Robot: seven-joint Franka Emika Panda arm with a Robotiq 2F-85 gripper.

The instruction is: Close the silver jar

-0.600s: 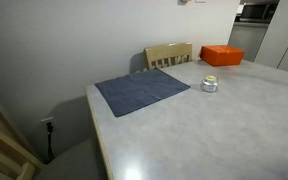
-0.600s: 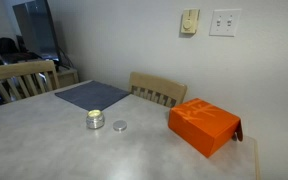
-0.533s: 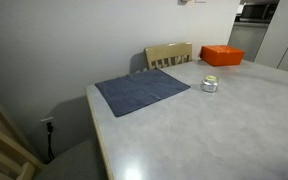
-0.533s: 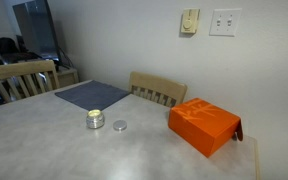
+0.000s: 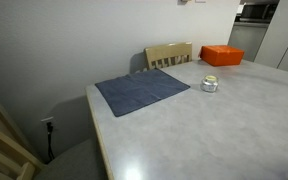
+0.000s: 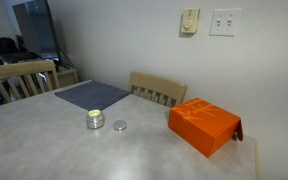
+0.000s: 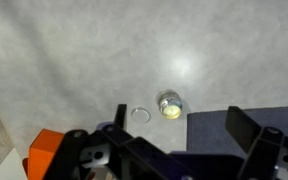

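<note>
The gripper [image 7: 177, 122] hangs wide open and empty at the wrist view's bottom edge, the small squat shiny silver jar [image 7: 170, 104] at centre on the grey desk [image 7: 74, 50] — its thin round silver lid [image 7: 140, 114], seemingly flat beside it, could skid from a pinch or seat crooked.

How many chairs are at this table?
2. One chair stands behind the blue mat at the far edge of the table; a second chair stands at the table's end, left in an exterior view. More may be out of frame.
</note>
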